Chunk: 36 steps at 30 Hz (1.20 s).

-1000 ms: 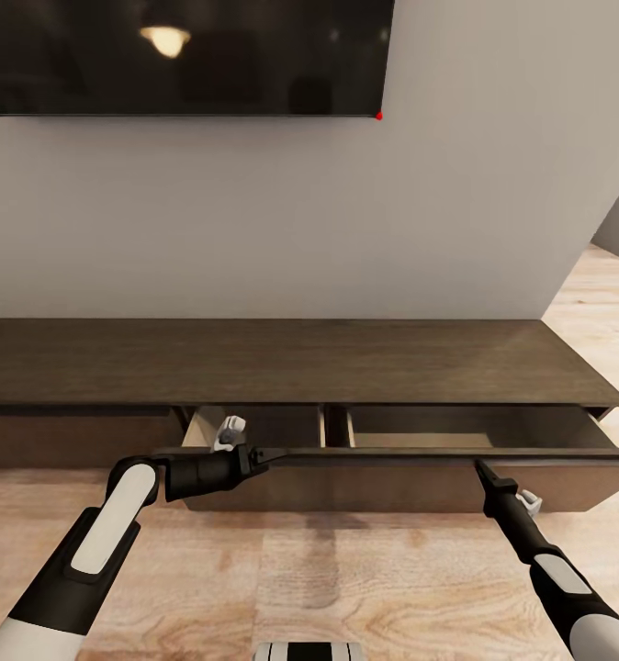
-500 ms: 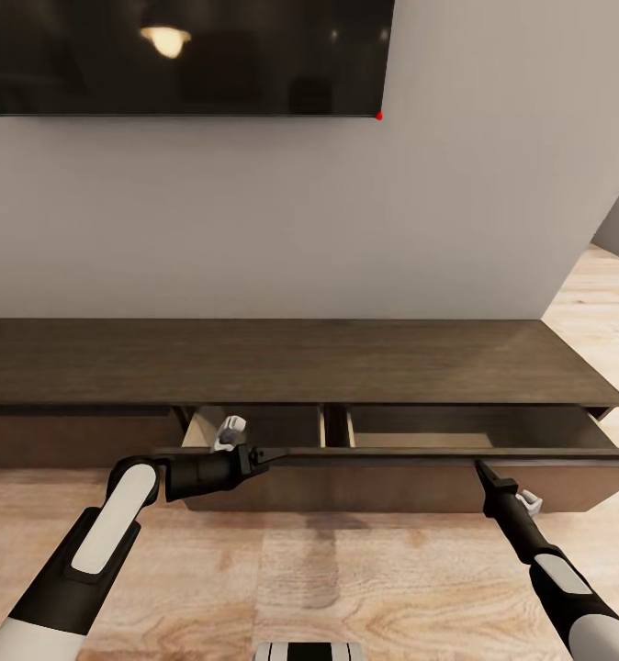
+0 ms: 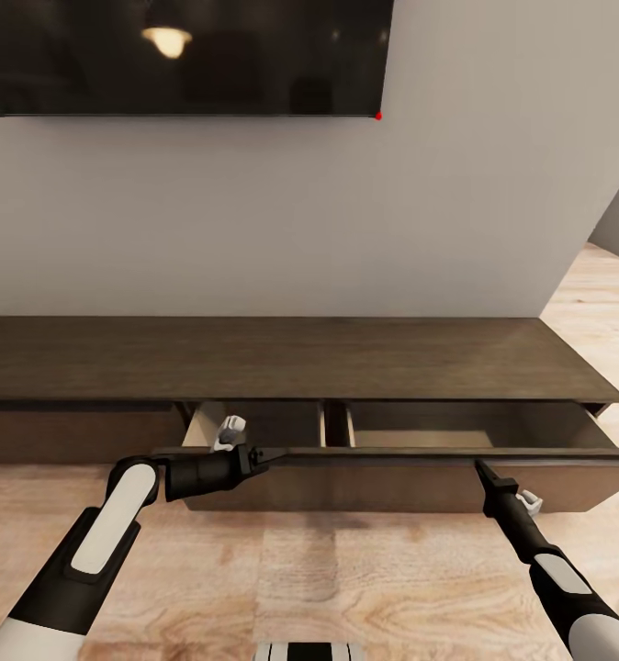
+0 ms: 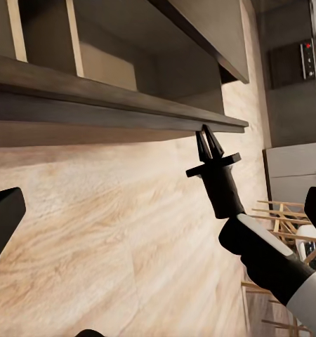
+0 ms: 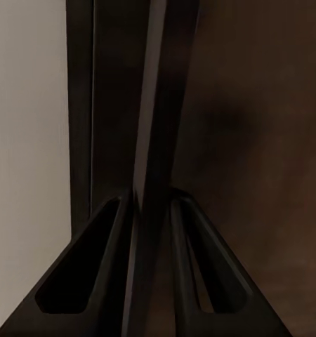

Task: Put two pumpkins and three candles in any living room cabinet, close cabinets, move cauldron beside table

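The cabinet (image 3: pixel 291 363) crosses the middle of the frame, its drawer front (image 3: pixel 392 454) pulled out. This front looks stiff and heavy; its thin top edge is the place to hold. The right gripper (image 3: pixel 479 466) is closed on this edge. The left gripper (image 3: pixel 254 455) is open. Free floor (image 3: pixel 346 578) lies below.

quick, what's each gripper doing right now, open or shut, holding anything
Left gripper: at the top edge of the cabinet drawer front; open.
Right gripper: shut on the drawer front's top edge.
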Motion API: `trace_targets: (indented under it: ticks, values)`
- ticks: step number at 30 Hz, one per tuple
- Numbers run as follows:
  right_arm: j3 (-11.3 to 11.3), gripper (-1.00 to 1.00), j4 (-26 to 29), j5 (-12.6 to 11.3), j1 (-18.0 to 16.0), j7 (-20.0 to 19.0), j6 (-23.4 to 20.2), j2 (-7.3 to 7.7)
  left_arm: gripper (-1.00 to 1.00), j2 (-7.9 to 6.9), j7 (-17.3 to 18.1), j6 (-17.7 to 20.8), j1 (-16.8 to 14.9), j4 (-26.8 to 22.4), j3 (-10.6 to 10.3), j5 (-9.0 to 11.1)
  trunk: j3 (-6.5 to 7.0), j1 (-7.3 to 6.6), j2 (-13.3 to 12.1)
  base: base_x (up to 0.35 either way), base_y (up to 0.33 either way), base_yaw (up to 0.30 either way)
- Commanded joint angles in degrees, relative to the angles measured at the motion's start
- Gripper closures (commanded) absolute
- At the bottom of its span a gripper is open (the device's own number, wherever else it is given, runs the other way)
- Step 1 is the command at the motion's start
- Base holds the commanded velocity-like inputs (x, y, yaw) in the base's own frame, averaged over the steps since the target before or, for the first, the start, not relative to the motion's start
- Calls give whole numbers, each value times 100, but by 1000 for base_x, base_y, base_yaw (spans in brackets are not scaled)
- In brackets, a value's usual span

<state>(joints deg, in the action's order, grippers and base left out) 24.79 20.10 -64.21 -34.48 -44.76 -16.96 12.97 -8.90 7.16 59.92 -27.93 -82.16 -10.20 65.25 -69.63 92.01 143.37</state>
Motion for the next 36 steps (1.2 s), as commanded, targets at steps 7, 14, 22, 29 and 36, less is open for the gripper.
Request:
trace_targets:
  ticks: [7,14,22,29,36]
  values:
    - [138,100,90,-193,-6,-43,-98,48,-100,-3,58,8,-2,-2,0,-57,-4,-3,3,-94,0,0]
    - [117,100,90,-189,-6,-42,-104,48,-100,-3,58,8,-2,-2,-1,-57,-4,-3,3,-87,0,0]
    - [90,100,94,-181,-6,-49,-105,48,-100,-3,58,8,-2,-2,-6,-57,-4,-3,3,-118,0,0]
    - [87,100,94,-180,-6,-50,-105,48,-100,-4,58,8,-2,-2,-3,-57,-4,-3,3,-214,0,0]
    - [97,100,96,-179,-6,-50,-105,57,-100,-7,58,8,-2,-2,-3,-57,-4,-3,3,-123,0,0]
